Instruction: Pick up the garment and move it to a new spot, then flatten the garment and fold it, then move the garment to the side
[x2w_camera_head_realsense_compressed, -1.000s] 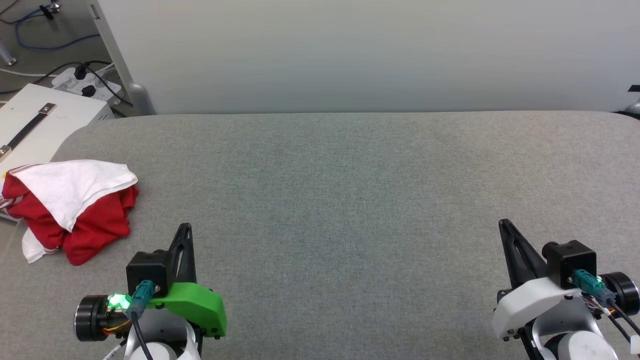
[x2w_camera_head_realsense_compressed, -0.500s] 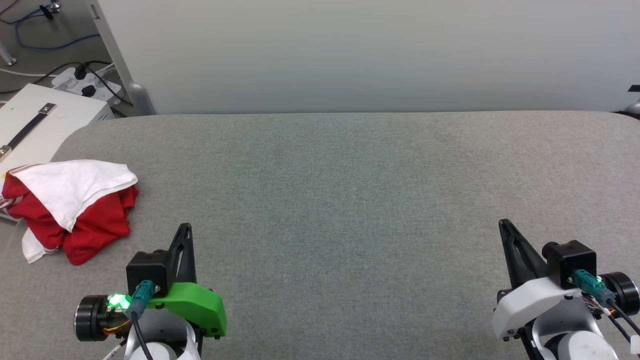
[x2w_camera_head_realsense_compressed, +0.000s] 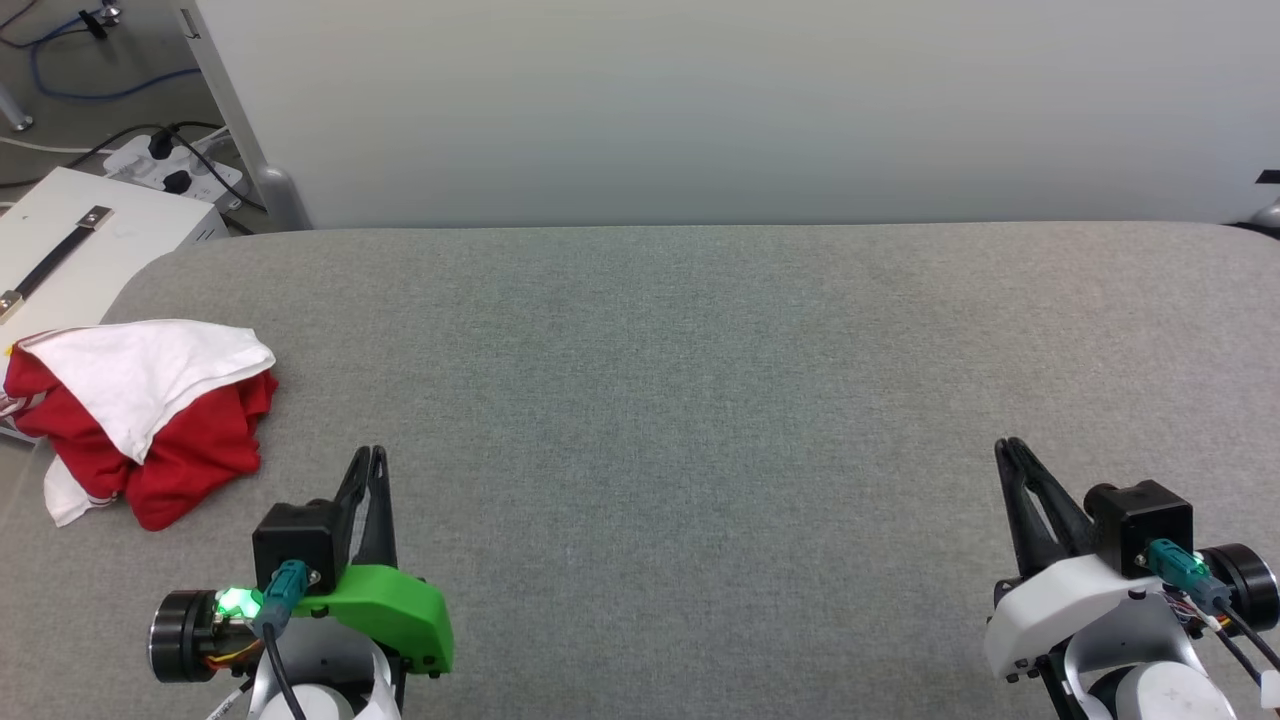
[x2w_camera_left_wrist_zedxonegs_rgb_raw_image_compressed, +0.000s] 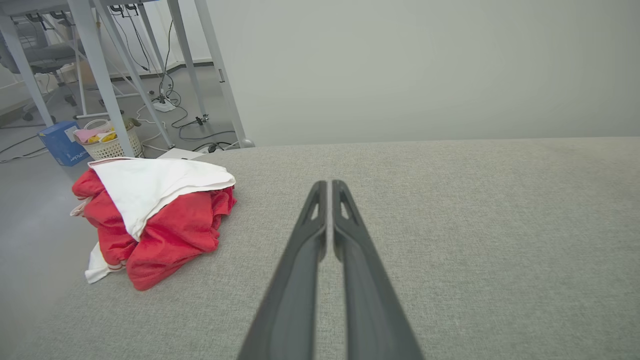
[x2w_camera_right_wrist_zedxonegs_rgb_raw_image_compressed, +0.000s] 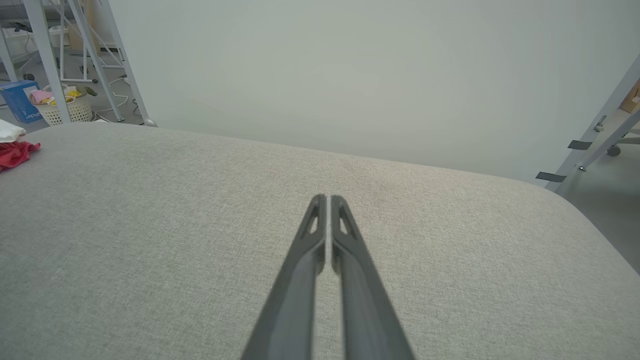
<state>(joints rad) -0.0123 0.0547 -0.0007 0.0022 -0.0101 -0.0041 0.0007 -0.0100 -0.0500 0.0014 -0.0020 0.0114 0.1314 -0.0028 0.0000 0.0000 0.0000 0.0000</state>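
Observation:
The garment (x2w_camera_head_realsense_compressed: 140, 410) lies crumpled in a heap at the table's left edge, red cloth with a white sleeve draped over its top; its lettering is hidden. In the left wrist view the garment (x2w_camera_left_wrist_zedxonegs_rgb_raw_image_compressed: 150, 215) sits to the left of my fingers. My left gripper (x2w_camera_head_realsense_compressed: 372, 455) is held above the table at the near left, barely open and empty, a short way right of the heap. My left gripper (x2w_camera_left_wrist_zedxonegs_rgb_raw_image_compressed: 329, 184) shows its fingers just parted. My right gripper (x2w_camera_head_realsense_compressed: 1008, 447) stands barely open and empty at the near right, far from the garment (x2w_camera_right_wrist_zedxonegs_rgb_raw_image_compressed: 15, 150). Its tips (x2w_camera_right_wrist_zedxonegs_rgb_raw_image_compressed: 327, 197) point across the bare cloth.
The grey fabric table (x2w_camera_head_realsense_compressed: 700, 380) spreads wide between the arms. A pale wall (x2w_camera_head_realsense_compressed: 700, 100) backs its far edge. A white box (x2w_camera_head_realsense_compressed: 70, 250) and a power strip with cables (x2w_camera_head_realsense_compressed: 175, 165) sit beyond the left corner. A laundry basket (x2w_camera_left_wrist_zedxonegs_rgb_raw_image_compressed: 107, 145) stands on the floor.
Both grippers' fingers have parted very slightly in the head view. The garment has not moved.

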